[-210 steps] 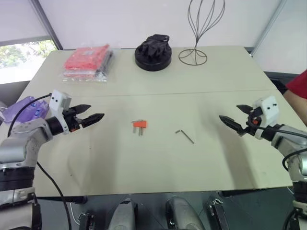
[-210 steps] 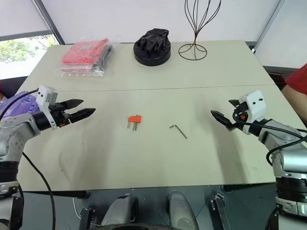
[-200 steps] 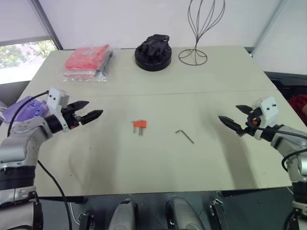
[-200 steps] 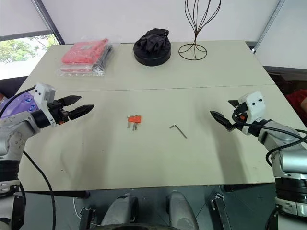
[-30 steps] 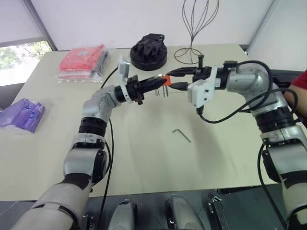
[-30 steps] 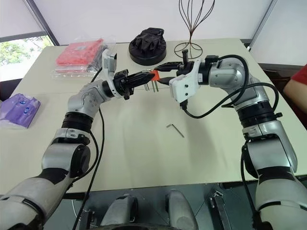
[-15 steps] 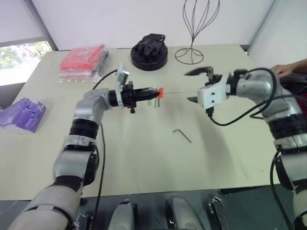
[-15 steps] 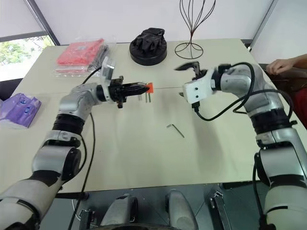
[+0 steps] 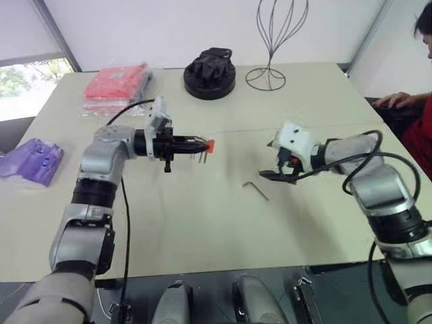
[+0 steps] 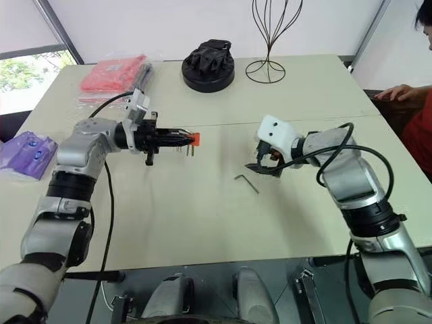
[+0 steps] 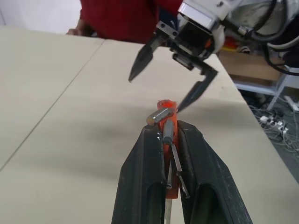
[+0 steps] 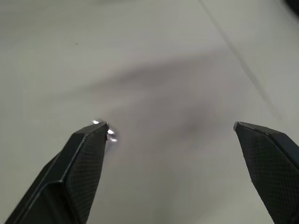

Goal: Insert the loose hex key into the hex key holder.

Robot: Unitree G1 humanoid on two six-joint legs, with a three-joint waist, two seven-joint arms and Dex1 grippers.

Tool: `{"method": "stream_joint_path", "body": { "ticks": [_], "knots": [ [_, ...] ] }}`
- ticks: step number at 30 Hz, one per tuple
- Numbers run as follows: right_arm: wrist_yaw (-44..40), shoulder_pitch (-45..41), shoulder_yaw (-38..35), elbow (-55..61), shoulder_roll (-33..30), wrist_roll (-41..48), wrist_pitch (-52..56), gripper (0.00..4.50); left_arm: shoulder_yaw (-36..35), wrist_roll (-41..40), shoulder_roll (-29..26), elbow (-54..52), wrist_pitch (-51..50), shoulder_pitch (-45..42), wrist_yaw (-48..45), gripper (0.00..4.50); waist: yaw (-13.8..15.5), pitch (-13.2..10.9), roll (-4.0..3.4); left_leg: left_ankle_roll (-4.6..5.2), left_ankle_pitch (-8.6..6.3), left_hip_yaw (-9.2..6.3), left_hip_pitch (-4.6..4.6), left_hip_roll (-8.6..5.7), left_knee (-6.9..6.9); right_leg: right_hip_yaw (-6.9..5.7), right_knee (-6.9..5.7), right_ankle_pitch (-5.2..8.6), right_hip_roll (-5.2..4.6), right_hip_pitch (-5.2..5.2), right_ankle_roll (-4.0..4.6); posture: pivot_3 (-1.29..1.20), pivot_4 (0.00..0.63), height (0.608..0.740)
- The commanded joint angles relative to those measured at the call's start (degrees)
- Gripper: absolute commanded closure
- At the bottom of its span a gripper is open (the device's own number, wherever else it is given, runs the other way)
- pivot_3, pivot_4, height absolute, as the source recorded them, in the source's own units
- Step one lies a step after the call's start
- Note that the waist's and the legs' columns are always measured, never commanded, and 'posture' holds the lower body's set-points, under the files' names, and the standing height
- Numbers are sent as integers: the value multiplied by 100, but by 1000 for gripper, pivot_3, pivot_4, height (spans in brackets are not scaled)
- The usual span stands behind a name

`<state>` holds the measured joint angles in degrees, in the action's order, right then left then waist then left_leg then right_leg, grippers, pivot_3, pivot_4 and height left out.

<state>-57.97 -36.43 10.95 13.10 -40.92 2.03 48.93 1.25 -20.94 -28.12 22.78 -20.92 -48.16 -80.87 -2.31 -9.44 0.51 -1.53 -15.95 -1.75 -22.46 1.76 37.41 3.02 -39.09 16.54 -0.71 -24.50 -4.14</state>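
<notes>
Left gripper (image 9: 202, 144), centre-left of the left eye view, is clamped on the small orange-red plastic hex key holder (image 9: 208, 145) and holds it clear above the beige table (image 9: 202, 223). The left wrist view shows both black fingers (image 11: 145, 177) pressed against the block's sides, with its short metal keys (image 11: 161, 115) sticking out between and past them.

Right gripper (image 9: 273, 169), right of centre in the left eye view, has its jaws spread wide and empty, tips angled down toward the tabletop. In the right wrist view the two black fingertips (image 12: 88, 140) stand far apart over bare table.

The loose hex key, a thin L-shaped dark grey metal rod (image 9: 257, 190), lies flat on the table just below centre of the left eye view, near the right gripper, just lower left of it; contact cannot be told.

Upper part of frame: a red packaged bundle (image 9: 115, 86) upper left, a black round object (image 9: 210, 73) top centre, a wire stand (image 9: 270, 47) to its right. A purple plastic item (image 9: 30, 160) sits at the left edge. A person's hand (image 9: 395, 101) and red sleeve (image 9: 420, 135) show at the right edge.
</notes>
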Motion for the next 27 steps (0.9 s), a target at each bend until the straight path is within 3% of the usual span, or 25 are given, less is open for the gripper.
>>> {"method": "stream_joint_path", "body": {
  "ticks": [1,13,16,23,27],
  "knots": [
    [446,239,-4,314,286,211,1006,51,-173,-156,-101,-702,-107,242,344,4500,8,0,0,0,0,0,0,0,1,0,0,0,-1,0,0,0,150,740],
    [1438,359,117,-548,829,332,1259,51,-264,-469,-150,-1531,-478,898,1115,4500,-23,4,4,3,-2,4,2,-3,0,0,1,0,-2,1,0,0,150,740],
    [1555,374,347,-688,818,213,1027,965,-259,-509,-138,-1576,-478,931,1194,4500,-21,5,7,4,-2,5,4,-2,0,-1,1,0,2,4,0,0,150,740],
    [1667,872,1017,-326,469,-147,626,4483,-286,-558,-114,-1557,-388,1004,1366,4500,-13,13,16,4,-2,2,8,-2,2,-3,1,0,3,12,0,0,150,740],
    [1638,1129,1149,-13,365,-154,558,4483,-253,-579,-100,-1570,-347,1070,1418,4500,19,18,19,4,-3,0,8,-3,2,-4,4,0,1,16,0,0,150,740]
  ]
}}
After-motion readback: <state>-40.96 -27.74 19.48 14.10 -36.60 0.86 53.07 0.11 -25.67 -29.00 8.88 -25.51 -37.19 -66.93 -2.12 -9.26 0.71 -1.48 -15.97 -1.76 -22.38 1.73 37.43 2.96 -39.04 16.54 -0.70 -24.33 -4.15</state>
